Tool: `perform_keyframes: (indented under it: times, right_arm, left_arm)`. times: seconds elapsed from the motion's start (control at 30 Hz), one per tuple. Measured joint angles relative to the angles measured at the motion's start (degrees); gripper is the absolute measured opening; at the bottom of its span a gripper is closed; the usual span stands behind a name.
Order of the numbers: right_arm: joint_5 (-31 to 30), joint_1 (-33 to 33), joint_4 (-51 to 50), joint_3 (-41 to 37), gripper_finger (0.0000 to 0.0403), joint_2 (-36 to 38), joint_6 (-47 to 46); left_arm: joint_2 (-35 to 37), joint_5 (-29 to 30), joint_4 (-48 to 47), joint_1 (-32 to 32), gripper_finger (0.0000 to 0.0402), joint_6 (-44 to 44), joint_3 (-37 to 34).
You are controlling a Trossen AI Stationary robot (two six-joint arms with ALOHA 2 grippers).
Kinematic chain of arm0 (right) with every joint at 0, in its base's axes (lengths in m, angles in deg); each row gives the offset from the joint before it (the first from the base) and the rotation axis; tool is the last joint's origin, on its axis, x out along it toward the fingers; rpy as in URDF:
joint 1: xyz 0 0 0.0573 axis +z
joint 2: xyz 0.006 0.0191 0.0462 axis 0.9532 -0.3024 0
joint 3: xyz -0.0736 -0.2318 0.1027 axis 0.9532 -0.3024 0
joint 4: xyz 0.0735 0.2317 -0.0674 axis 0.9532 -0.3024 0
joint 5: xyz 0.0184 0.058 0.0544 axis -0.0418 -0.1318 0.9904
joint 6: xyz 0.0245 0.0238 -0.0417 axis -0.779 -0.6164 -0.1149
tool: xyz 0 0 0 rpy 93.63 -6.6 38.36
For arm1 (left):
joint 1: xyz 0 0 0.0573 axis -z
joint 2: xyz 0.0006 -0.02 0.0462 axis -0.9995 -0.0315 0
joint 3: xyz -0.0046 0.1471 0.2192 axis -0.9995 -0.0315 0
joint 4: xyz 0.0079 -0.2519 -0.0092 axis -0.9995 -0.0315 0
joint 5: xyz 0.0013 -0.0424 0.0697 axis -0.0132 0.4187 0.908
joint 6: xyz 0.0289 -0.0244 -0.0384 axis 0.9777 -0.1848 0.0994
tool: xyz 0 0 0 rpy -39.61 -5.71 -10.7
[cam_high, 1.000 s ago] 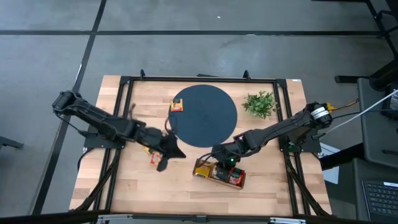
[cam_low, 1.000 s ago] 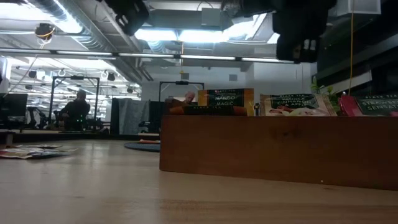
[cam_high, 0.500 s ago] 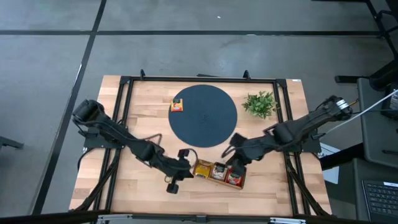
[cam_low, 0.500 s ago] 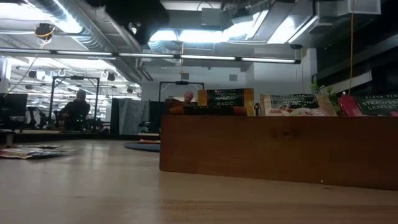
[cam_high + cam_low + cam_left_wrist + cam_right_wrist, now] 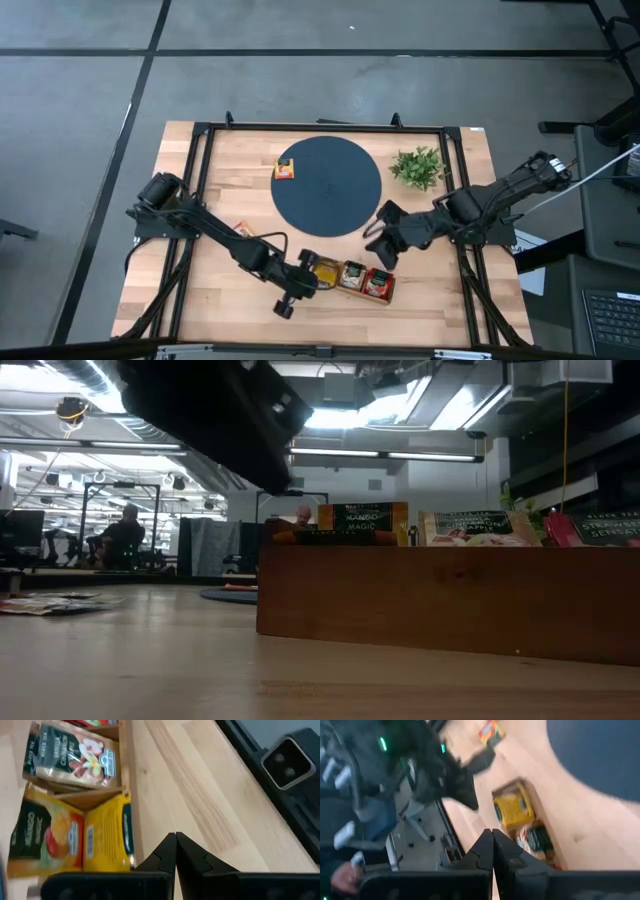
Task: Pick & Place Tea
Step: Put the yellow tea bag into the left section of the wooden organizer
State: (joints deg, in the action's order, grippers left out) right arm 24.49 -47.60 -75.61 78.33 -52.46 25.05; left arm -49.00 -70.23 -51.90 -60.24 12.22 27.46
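Observation:
A long wooden tray [image 5: 352, 290] lies near the table's front edge. Tea packets stand in its compartments: yellow ones [image 5: 107, 837] at its left end, and more [image 5: 470, 525] farther along. One loose packet [image 5: 285, 169] lies on the rim of the dark round mat [image 5: 328, 186]. Another [image 5: 240, 230] lies flat on the wood beside my left arm. My left gripper [image 5: 300, 280] is shut and empty, low at the tray's left end, its fingertips [image 5: 175, 851] over bare wood beside the tray's near wall. My right gripper [image 5: 375, 240] hangs shut and empty above the tray's right half [image 5: 492, 845].
A small green plant [image 5: 418, 166] stands at the far right of the table. Black frame rails [image 5: 190, 200] run along the table's sides and far edge. Bare wood [image 5: 230, 300] lies left of the tray along the front edge.
My left gripper has swung toward the table's right and near edge and sunk, from the loose packet down to the tray's left end, rolling as it went. My right gripper has risen from just over the tray and drawn back toward the right edge. Both stayed shut.

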Motion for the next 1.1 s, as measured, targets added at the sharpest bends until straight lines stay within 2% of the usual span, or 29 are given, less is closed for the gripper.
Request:
perform_keyframes:
  times: [0.63,1.1]
  right_arm:
    - [-2.82,-3.32,3.98,0.01,0.0005,0.33,3.67]
    - [-4.28,-3.32,4.47,0.02,0.0005,0.33,4.39]
  left_arm:
    - [-1.32,1.59,-2.98,-1.84,0.0003,0.02,0.81]
    - [-1.32,-1.24,-2.93,-1.82,0.0003,0.00,0.81]
